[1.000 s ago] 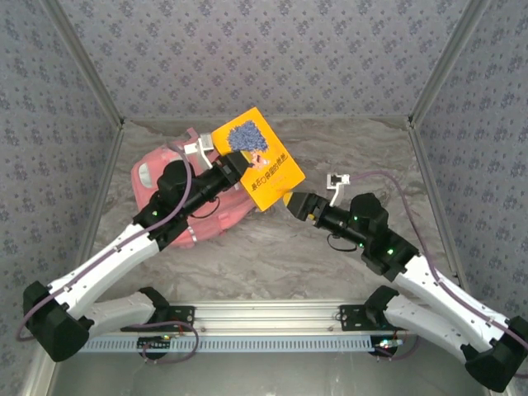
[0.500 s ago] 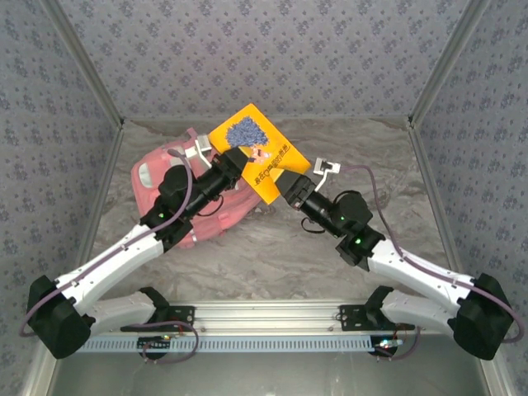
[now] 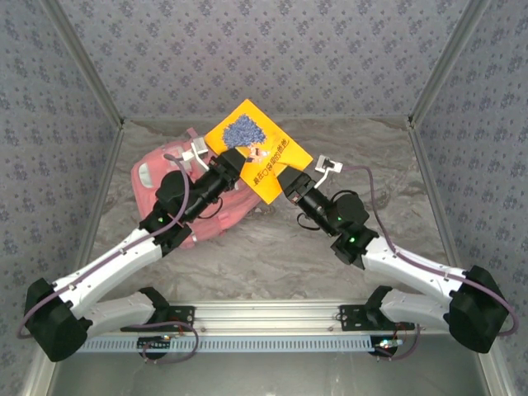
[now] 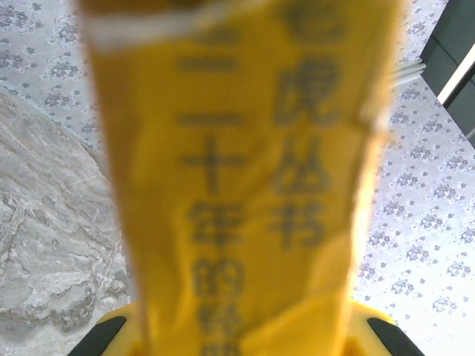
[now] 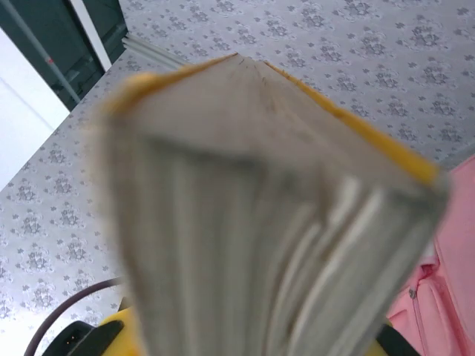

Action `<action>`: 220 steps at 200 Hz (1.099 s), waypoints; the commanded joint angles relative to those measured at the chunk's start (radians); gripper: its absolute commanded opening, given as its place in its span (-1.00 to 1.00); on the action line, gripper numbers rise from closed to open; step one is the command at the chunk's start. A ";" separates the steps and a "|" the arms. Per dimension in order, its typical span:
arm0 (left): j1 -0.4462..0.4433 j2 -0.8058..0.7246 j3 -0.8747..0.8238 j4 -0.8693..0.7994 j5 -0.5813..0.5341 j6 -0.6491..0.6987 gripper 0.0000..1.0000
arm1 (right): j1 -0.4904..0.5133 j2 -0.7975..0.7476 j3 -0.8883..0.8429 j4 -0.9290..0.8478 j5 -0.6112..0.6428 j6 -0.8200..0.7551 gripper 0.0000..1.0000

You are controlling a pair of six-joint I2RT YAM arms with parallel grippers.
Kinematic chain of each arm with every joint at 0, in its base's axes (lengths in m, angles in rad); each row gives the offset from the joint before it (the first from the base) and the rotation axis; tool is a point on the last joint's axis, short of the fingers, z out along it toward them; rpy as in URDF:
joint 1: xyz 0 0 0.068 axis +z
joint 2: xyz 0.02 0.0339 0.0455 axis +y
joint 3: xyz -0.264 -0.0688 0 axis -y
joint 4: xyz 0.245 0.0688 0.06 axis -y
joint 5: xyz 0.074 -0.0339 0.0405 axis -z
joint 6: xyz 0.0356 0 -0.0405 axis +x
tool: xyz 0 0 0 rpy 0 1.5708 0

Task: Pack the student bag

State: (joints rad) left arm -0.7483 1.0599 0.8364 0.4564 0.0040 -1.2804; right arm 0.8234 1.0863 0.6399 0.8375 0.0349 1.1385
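Pink fabric, soft and slumped, makes up the student bag (image 3: 142, 188), which lies flat toward the far left corner of the table (image 3: 272, 256), largely under the left arm. Whether its mouth is unzipped cannot be told from here.

Raised above the bag's right side is a yellow book (image 3: 252, 140), a stiff square with a glossy cover, dark printed characters and a pale, ridged block of page edges. The left gripper (image 3: 231, 161) is clamped on the book's near left edge. The right gripper (image 3: 285, 180) meets its near right edge, and the page block runs down between its fingers, so it looks clenched on the book too.

With both arms gripping one rigid thing, any uneven pull or twist could bend the cover, fan the pages, or drag the slick cover out of one pair of jaws. The bag is limp cloth with nothing propping it, so a book corner lowered at a tilt would likely snag on a fold or strap and shove the bag across the smooth marbled table instead of sliding inside.
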 commanded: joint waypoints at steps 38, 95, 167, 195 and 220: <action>-0.005 -0.062 0.020 -0.180 -0.027 0.109 -0.32 | -0.030 -0.105 -0.019 -0.051 0.060 -0.091 -1.00; 0.128 -0.006 0.185 -0.718 -0.072 0.364 0.18 | -0.191 -0.441 -0.047 -0.714 0.110 -0.195 -1.00; 0.401 0.425 0.426 -0.858 0.220 0.517 -0.17 | -0.399 -0.614 -0.070 -1.020 -0.069 -0.282 -1.00; 0.417 0.551 0.530 -0.841 0.307 0.550 -0.16 | -0.437 -0.619 -0.063 -1.047 -0.118 -0.307 -1.00; 0.423 0.635 0.610 -0.866 0.313 0.564 -0.17 | -0.461 -0.617 -0.057 -1.062 -0.140 -0.322 -1.00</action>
State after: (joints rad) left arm -0.3290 1.6524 1.3571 -0.3889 0.2455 -0.7650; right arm 0.3836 0.4911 0.5541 -0.2604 -0.0505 0.8589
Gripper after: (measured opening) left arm 0.418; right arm 0.171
